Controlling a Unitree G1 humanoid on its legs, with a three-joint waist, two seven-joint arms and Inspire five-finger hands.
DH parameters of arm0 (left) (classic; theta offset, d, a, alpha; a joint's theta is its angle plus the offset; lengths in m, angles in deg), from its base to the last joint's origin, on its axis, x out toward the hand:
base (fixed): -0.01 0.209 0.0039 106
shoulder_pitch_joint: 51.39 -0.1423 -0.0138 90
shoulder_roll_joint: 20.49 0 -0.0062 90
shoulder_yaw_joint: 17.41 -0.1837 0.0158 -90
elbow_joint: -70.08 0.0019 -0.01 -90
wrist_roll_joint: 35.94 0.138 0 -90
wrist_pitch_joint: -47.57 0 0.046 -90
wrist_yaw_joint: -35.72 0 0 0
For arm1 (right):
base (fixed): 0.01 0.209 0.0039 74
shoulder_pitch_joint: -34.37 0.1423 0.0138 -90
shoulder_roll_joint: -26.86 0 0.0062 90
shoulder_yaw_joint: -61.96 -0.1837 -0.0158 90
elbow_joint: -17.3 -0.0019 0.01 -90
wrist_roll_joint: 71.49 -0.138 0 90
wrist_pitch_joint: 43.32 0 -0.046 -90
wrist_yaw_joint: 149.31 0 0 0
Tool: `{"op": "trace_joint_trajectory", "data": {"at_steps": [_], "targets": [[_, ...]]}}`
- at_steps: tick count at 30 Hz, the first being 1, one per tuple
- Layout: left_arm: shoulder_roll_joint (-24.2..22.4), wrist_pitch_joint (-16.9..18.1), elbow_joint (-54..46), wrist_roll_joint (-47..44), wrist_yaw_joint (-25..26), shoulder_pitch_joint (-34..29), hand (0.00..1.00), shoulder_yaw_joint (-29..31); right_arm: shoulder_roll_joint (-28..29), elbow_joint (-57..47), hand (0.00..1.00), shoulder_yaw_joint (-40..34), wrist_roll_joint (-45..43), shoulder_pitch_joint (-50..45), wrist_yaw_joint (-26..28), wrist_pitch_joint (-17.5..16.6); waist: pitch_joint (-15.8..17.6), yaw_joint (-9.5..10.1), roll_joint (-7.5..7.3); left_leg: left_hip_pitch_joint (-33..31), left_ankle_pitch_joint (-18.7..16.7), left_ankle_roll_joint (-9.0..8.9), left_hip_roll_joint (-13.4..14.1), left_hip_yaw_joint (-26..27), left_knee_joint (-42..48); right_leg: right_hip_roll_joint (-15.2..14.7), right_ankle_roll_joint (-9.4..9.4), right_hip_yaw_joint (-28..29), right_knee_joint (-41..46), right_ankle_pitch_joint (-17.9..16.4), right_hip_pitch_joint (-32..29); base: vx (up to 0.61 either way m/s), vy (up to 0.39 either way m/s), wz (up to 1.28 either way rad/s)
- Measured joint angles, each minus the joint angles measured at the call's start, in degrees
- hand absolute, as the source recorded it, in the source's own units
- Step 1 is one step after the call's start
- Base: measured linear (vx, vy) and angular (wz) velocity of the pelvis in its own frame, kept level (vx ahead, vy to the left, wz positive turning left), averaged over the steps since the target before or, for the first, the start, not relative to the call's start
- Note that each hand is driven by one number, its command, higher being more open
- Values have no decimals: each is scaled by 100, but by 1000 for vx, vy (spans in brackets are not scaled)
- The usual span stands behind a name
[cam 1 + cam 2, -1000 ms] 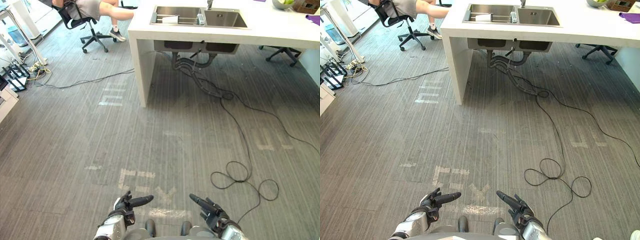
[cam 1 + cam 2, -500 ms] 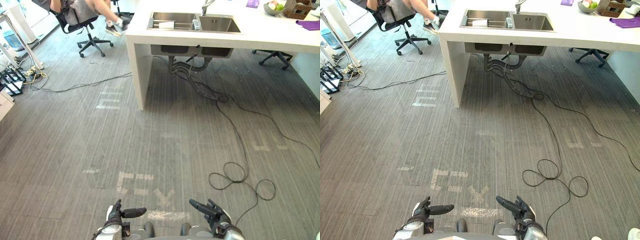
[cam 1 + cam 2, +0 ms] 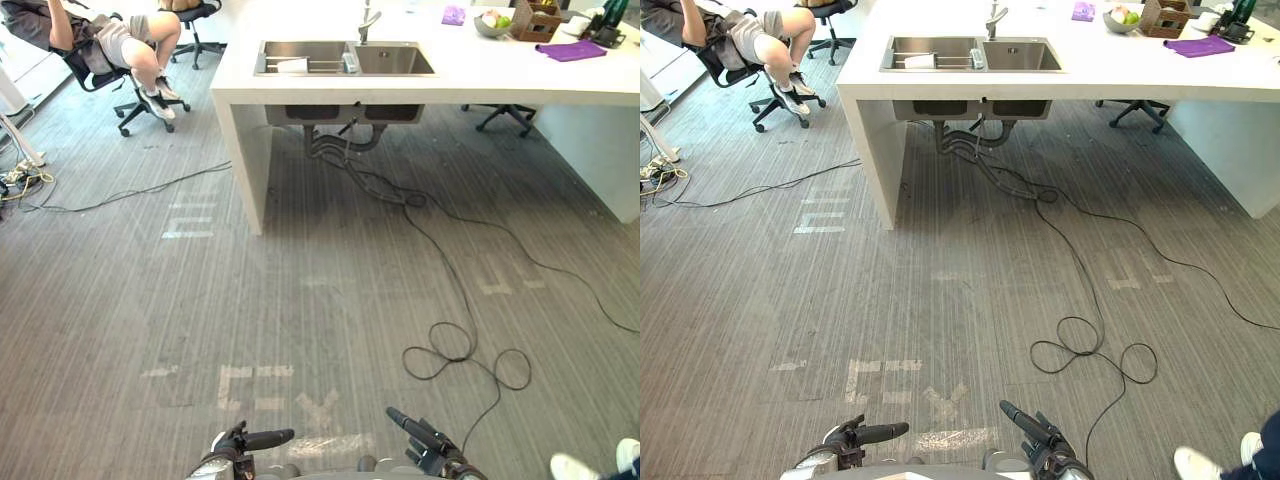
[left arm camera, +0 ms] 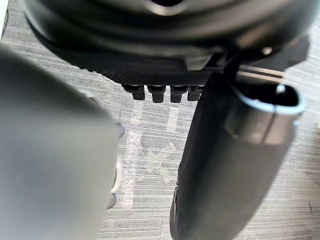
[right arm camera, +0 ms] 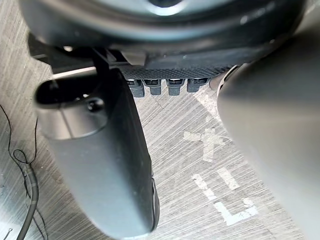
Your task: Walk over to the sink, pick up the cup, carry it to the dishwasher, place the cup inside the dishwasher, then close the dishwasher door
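Far off in the left eye view, a white counter (image 3: 520,80) stands at the top, and the sink (image 3: 390,60) is set into it. A small cup (image 3: 350,62) seems to stand on the strip between the two bowls of the sink, but it is too small to be sure. A tap (image 3: 367,20) rises just behind it. A person (image 3: 105,40) sits on a chair (image 3: 125,95) to the left of the counter. Down at the bottom edge, the left hand (image 3: 232,445) and the right hand (image 3: 432,452) hang over the grey floor (image 3: 330,300), well apart from the sink. Both hands have straight fingers and hold nothing. Pale tape marks (image 3: 255,385) lie on the floor just ahead of them.

Next, the right eye view shows the same room. A purple cloth (image 3: 1198,45) and a bowl of fruit (image 3: 1120,18) lie on the counter, to the right of the sink. A person's white shoe (image 3: 1200,463) shows in the bottom right corner.

Then, in the left wrist view, the hand's short row of fingers (image 4: 162,92) sticks out loose, and the thumb (image 4: 235,150) stands away from them. Nothing is between them, just the floor.

Last, the right wrist view is much the same. Its fingers (image 5: 160,86) are loose, its thumb (image 5: 100,160) stands apart, and nothing is held.
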Motion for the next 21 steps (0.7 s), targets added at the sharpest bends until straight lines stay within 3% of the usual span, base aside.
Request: {"op": "trace_joint_trajectory", "data": {"at_steps": [2,5,6,7,8,11,13,15,16,17,19,21], "targets": [[22,68,-45,-205,12,113,100,18,-75,-145,100,96,22,1,-5,23,88,0,14,-373,-61,-57,193,33,746,-2,-74,-96,209,-180,-98,-82,-69,26],[-30,152,-402,-408,55,119,100,264,-267,-449,100,223,40,6,-112,27,353,18,289,-954,42,-135,679,-74,2252,139,-190,-260,238,-311,146,-51,-43,30],[-44,156,-739,-424,94,23,100,402,-298,-553,100,221,12,71,-148,27,490,37,285,-1285,243,-190,797,-154,2897,137,-232,-243,216,-314,281,-36,-34,8],[-54,168,-898,-462,105,-25,100,454,-317,-611,100,223,2,116,-166,29,524,41,305,-1405,200,-199,788,-210,3018,108,-239,-230,227,-317,312,-5,-6,-4],[-71,169,-1234,-502,130,-86,100,448,-344,-781,100,221,-63,217,-223,29,626,48,331,-1536,18,-175,722,-228,2860,18,-256,-193,271,-331,348,37,29,-9],[-133,244,-2018,-581,148,-277,100,319,-458,-1128,100,216,-329,392,-338,18,689,157,360,-1670,71,-243,510,-345,1640,-103,-227,-78,362,-397,383,88,88,-19],[-140,252,-2279,-648,137,-302,100,147,-451,-1323,100,127,-591,424,-393,-54,707,211,379,-1562,479,-317,402,-419,230,-154,-120,-59,523,-588,450,171,183,-8],[-162,233,-2292,-650,106,-387,100,-36,-479,-1353,100,83,-846,342,-387,-94,710,186,440,-1309,635,-394,409,-384,-590,-191,96,-47,885,-978,561,249,255,4],[-173,258,-2259,-623,89,-448,100,-87,-474,-1339,100,71,-890,236,-375,-93,711,160,485,-1206,907,-154,400,-341,-533,-285,232,-51,1159,-1269,680,287,288,8],[-163,277,-2260,-622,86,-428,100,-78,-462,-1337,100,28,-891,159,-360,-77,713,177,411,-1232,919,-133,323,-323,-362,-403,311,-53,1238,-1371,705,304,313,7],[-202,316,-2252,-634,73,-409,100,-22,-504,-1328,100,17,-887,-8,-290,-3,673,231,355,-1507,774,71,110,-372,250,-686,483,-9,1278,-1544,716,270,292,-3],[-318,352,-2211,-633,32,-485,100,164,-466,-1008,100,20,-821,-181,-244,83,441,321,244,-1688,507,491,-275,-196,694,-1142,778,90,1467,-1752,699,388,347,-17]]}}
